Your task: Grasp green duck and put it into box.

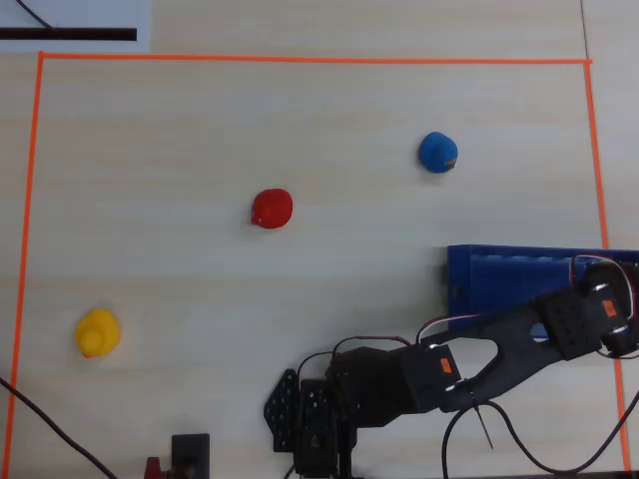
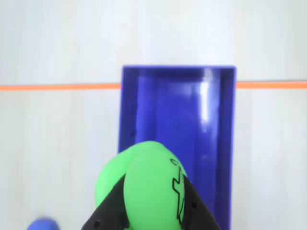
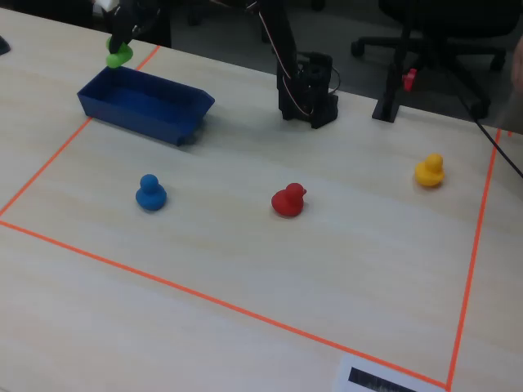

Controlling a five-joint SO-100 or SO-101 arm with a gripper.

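Observation:
The green duck [image 2: 148,191] fills the bottom of the wrist view, pinched between the two black jaws of my gripper [image 2: 153,188], which is shut on it. It hangs over the near end of the long dark-blue box [image 2: 192,110]. In the fixed view the gripper [image 3: 121,45] holds the duck [image 3: 119,56] just above the far left end of the box [image 3: 143,102]. The overhead view shows the arm reaching right, with the gripper [image 1: 609,311] over the box [image 1: 499,257]; the duck is hidden under it there.
A blue duck [image 3: 150,193], a red duck [image 3: 288,200] and a yellow duck [image 3: 429,171] stand apart on the pale wooden table. Orange tape [image 1: 300,60] frames the work area. The arm's base [image 1: 319,419] sits at the near edge in the overhead view.

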